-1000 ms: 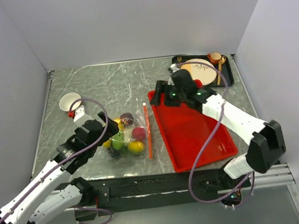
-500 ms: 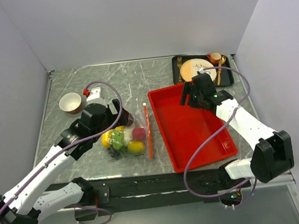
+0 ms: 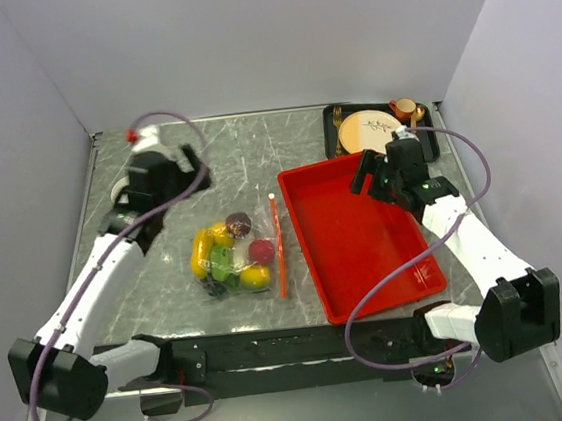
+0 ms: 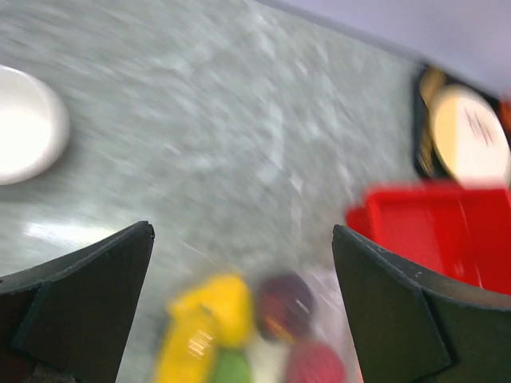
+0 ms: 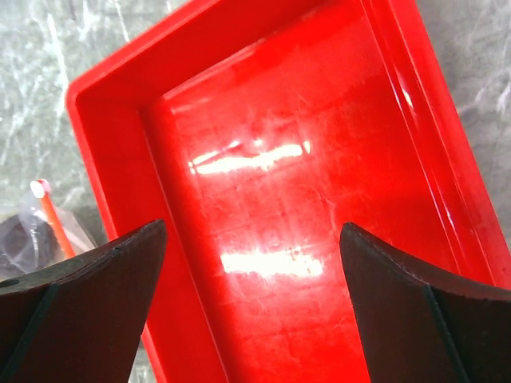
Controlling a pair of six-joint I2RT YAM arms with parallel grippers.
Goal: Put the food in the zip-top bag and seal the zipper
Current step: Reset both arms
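Red tray [image 3: 350, 243] lies under the parted right jaws; the left jaws, likewise parted, have withdrawn from the food [image 3: 228, 258].

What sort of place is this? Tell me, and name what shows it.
Most likely a robotics lab test cell, not a real kitchen: plain grey walls box in a marble-patterned table, two robot arms are mounted at its near edge, and toy food sits in a clear bag.
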